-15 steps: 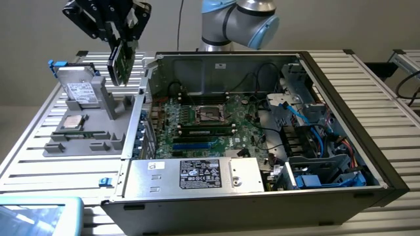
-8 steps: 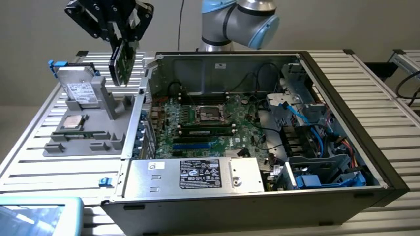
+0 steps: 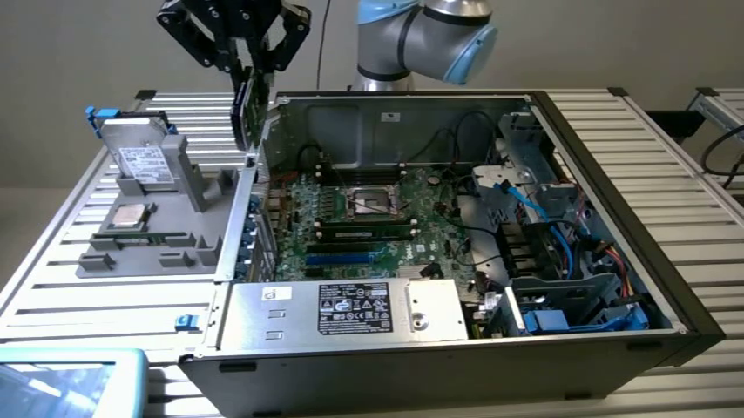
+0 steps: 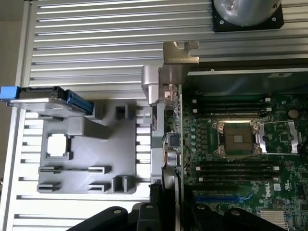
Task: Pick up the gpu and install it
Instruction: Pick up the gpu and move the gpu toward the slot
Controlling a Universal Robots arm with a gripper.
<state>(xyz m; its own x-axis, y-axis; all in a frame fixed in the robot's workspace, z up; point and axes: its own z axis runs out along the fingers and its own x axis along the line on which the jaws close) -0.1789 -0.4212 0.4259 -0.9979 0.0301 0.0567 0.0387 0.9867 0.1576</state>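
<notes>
- My hand (image 3: 246, 74) is half-closed on the gpu (image 3: 246, 113), holding it above the case wall (image 3: 242, 222).
- A grey tray (image 3: 152, 252) with a hard drive (image 3: 142, 161) sits just beside.
- The motherboard (image 4: 211, 144) print reads "Dell", I think.

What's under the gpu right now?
The gpu, gripped in the jaws, hangs over the case's side wall, between grey tray and motherboard. Whatever lies directly beneath the card is covered.

**Robotic assembly lab: computer hardware work cell.**
Slatted aluminium desk (image 3: 651, 148) carries an opened computer case (image 3: 407, 113), motherboard (image 3: 436, 235) exposed. Grey parts fixture (image 3: 152, 257) with loose components sits at nine o'clock of the case. Industrial arm (image 3: 424, 35) stands at twelve o'clock, its gripper (image 3: 246, 77) clamped on the gpu (image 3: 246, 117). Bare plain wall (image 3: 70, 52) behind.
</notes>
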